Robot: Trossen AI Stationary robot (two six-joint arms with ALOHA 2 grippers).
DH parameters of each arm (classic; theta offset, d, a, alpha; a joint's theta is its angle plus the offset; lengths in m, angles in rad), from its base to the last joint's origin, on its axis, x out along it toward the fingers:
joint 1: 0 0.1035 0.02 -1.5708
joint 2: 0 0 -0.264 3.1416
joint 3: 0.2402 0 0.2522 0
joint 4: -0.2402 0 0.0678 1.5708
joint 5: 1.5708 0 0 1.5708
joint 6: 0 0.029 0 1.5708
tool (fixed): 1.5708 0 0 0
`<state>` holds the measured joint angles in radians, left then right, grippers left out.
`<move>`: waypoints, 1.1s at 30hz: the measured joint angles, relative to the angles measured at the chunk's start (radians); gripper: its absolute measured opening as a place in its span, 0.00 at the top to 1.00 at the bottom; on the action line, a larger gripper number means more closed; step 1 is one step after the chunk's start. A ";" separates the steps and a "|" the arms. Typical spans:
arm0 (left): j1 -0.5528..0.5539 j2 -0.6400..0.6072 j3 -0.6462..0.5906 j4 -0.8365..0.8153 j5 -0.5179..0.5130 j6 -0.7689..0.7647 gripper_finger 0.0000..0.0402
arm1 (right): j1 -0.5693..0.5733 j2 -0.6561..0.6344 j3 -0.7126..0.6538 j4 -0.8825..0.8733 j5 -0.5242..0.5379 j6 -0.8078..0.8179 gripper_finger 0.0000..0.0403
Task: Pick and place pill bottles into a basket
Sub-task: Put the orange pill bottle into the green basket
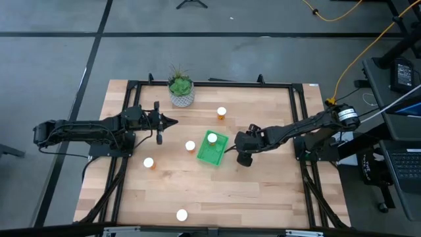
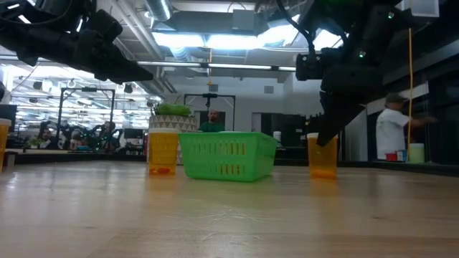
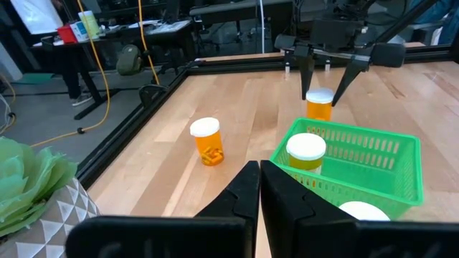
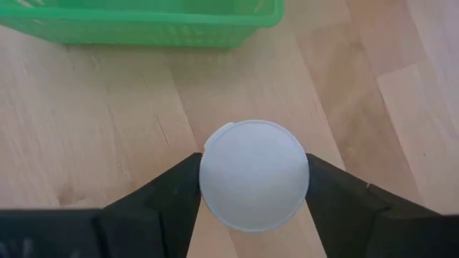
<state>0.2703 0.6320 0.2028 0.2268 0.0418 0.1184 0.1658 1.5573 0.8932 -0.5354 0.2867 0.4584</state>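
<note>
Green plastic basket (image 1: 212, 150) sits mid-surface, one orange white-capped pill bottle (image 1: 212, 138) inside. Just right of its right edge, the right gripper (image 4: 252, 188) fingers clasp another bottle (image 4: 254, 174) standing on bare wood. Left gripper (image 1: 172, 121), fingers closed and empty, hovers far-left over open boards.

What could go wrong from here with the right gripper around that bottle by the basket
The right gripper has its fingers against the white cap of a pill bottle that stands on the table: a grip that high may let the bottle swing or slip when lifted. The basket is close and already holds one bottle; a low carry might clip its rim or knock that bottle over.
</note>
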 joint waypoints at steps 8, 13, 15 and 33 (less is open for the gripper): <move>0.000 0.000 0.000 0.000 0.000 0.000 0.98 | 0.000 -0.046 0.047 0.002 0.010 -0.071 0.43; 0.000 0.001 0.000 0.000 -0.001 0.000 0.97 | 0.000 -0.059 0.104 -0.018 0.035 -0.133 0.43; 0.000 0.001 0.000 0.000 0.000 0.000 0.98 | 0.000 -0.059 0.127 -0.023 0.034 -0.165 0.43; 0.000 0.001 0.000 0.000 0.000 0.000 0.98 | -0.002 -0.037 0.245 0.023 0.035 -0.261 0.43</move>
<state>0.2703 0.6331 0.2028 0.2272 0.0414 0.1184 0.1635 1.5206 1.1381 -0.5120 0.3212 0.1977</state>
